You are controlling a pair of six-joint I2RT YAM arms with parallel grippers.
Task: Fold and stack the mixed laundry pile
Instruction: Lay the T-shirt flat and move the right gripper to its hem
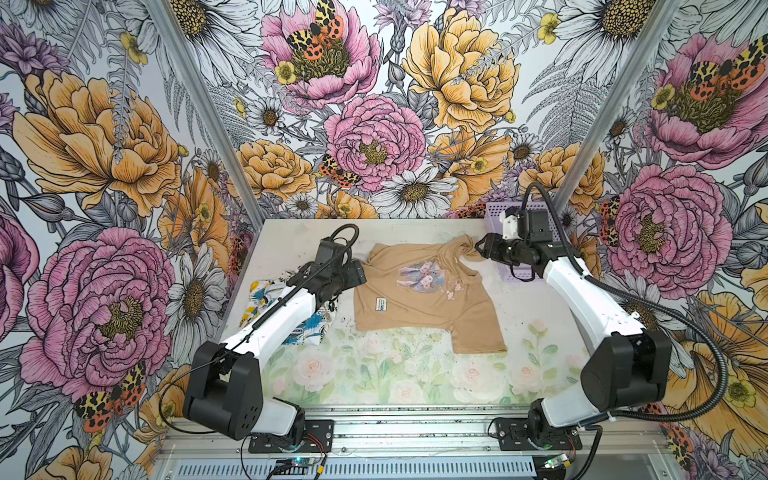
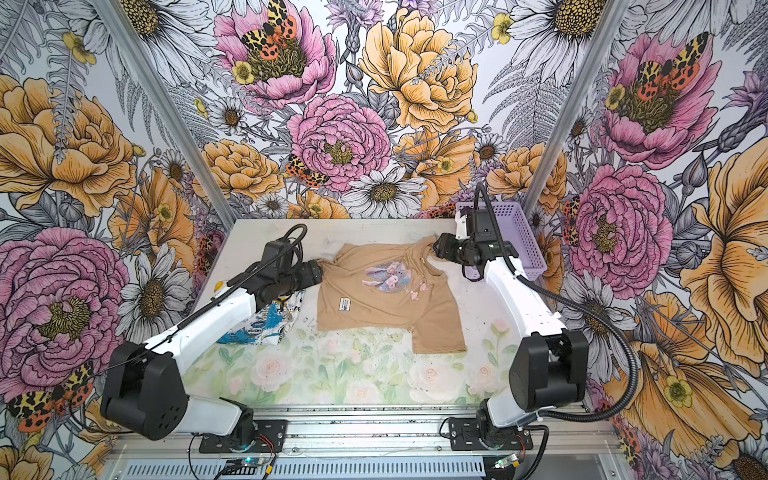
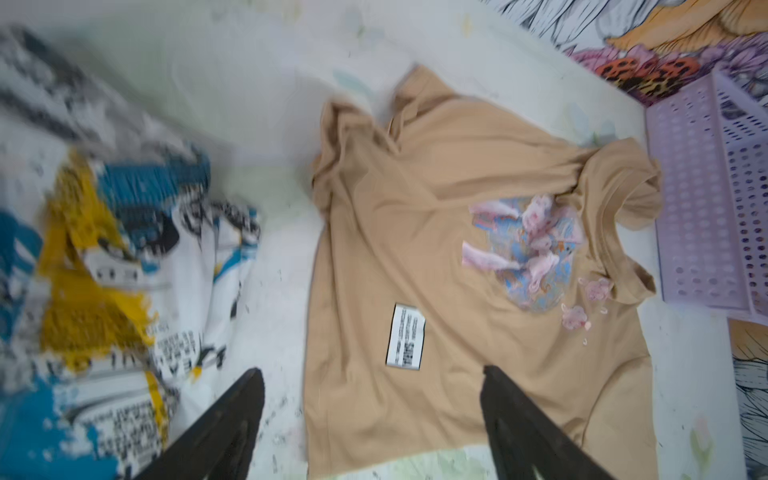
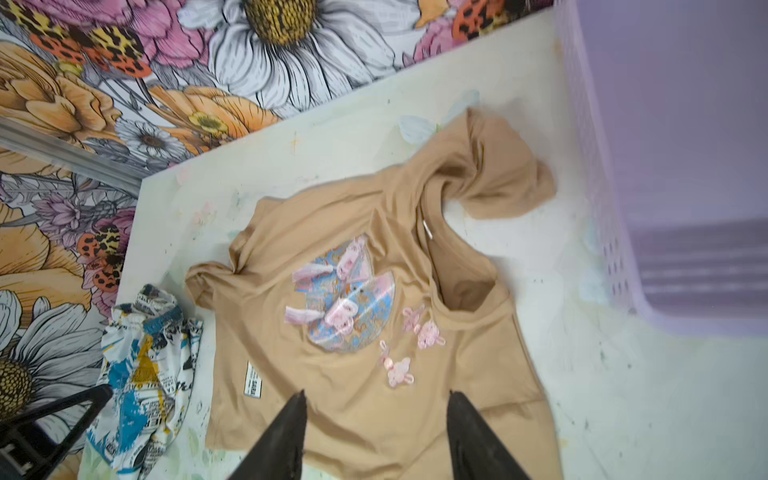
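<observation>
A tan-beige T-shirt (image 1: 424,307) lies mostly spread in the middle of the table, its pink and blue emblem and white label facing up. Its far-right sleeve (image 4: 494,183) is twisted and bunched. The printed white, blue and yellow garment (image 1: 266,293) lies crumpled to its left, partly under my left arm. In both top views my left gripper (image 1: 360,270) is at the shirt's far-left corner. The left wrist view shows it open (image 3: 372,370) above the fabric, holding nothing. My right gripper (image 1: 478,248) is by the bunched sleeve, open (image 4: 377,392) and empty.
A lavender perforated basket (image 2: 519,232) stands at the table's far-right corner, just behind my right gripper. Floral walls close in the back and both sides. The table's front part (image 1: 395,374) carries a pale rose print.
</observation>
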